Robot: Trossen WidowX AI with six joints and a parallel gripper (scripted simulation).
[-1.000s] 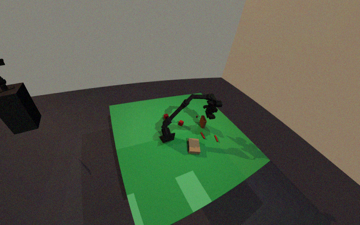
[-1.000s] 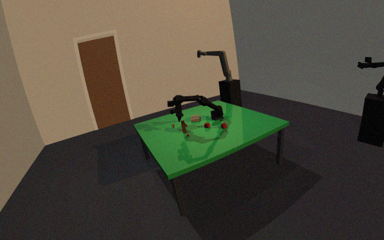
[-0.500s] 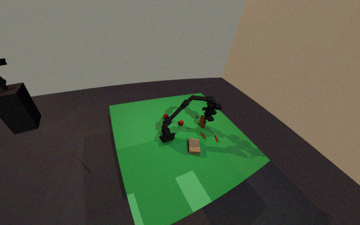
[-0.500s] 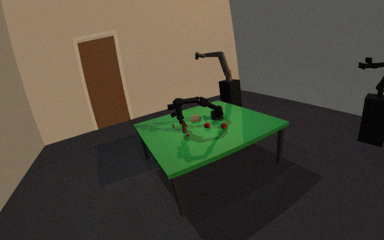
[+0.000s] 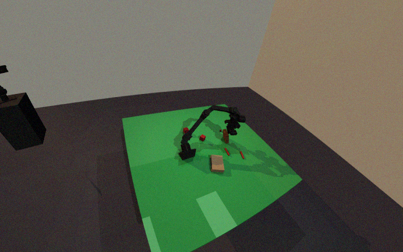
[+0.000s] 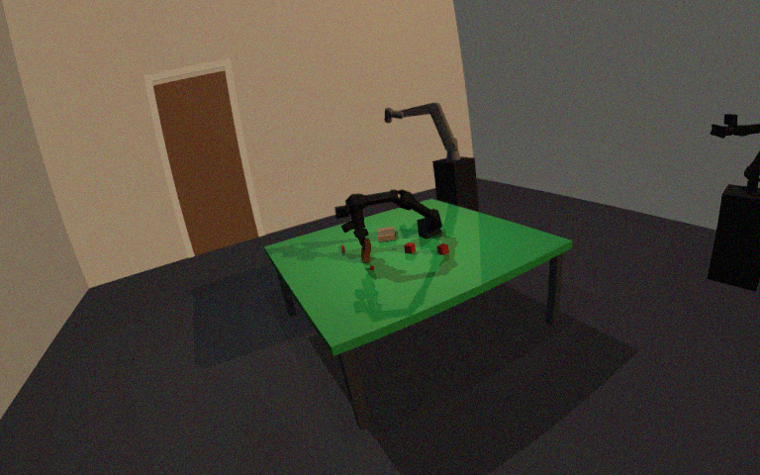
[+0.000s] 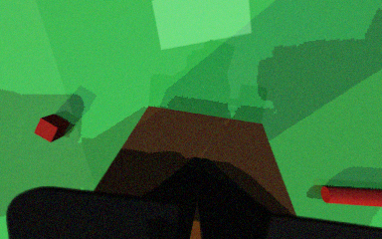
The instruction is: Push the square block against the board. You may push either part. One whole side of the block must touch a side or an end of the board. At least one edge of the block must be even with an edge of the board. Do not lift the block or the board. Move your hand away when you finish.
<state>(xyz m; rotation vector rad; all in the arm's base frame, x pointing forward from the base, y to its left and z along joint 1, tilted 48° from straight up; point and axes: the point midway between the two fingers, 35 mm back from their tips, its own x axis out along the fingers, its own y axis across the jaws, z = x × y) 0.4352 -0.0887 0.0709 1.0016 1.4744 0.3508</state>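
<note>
Wrist view, gripper: the gripper (image 5: 233, 133) (image 6: 363, 237) (image 7: 199, 165) is closed, its fingers together, with nothing held between them.
Gripper pose: pointing down at the upper part of the brown board; whether they touch, I cannot tell.
Brown board: the brown board (image 5: 225, 136) (image 6: 366, 250) (image 7: 214, 136) stands upright, nearer the top view's right edge of the tabletop (image 5: 172, 201) (image 6: 504, 246) than its left edge.
Small red piece: the small red piece (image 5: 220, 130) (image 6: 372, 267) (image 7: 48, 128) lies near the board, on the side toward the far edge.
Red rods: two red rods (image 5: 226, 151) (image 7: 353, 196) lie between the board and the right corner in the top view, apart from each other.
Tan block: the tan block (image 5: 217, 163) (image 6: 386, 235) rests around mid-tabletop, clearly apart from the brown board. No side of one meets the other.
Red cubes: the nearer red cube (image 5: 202, 137) (image 6: 410, 247) sits between the board and the farther red cube (image 5: 186, 129) (image 6: 443, 248); the two are apart.
Arm: the black arm (image 5: 197, 123) (image 6: 381, 197) arches over from its base, toward the top view's right edge.
Beyond the tabletop: a grey arm (image 6: 442, 126) stands on a black pedestal (image 6: 456, 181), near the wall.
</note>
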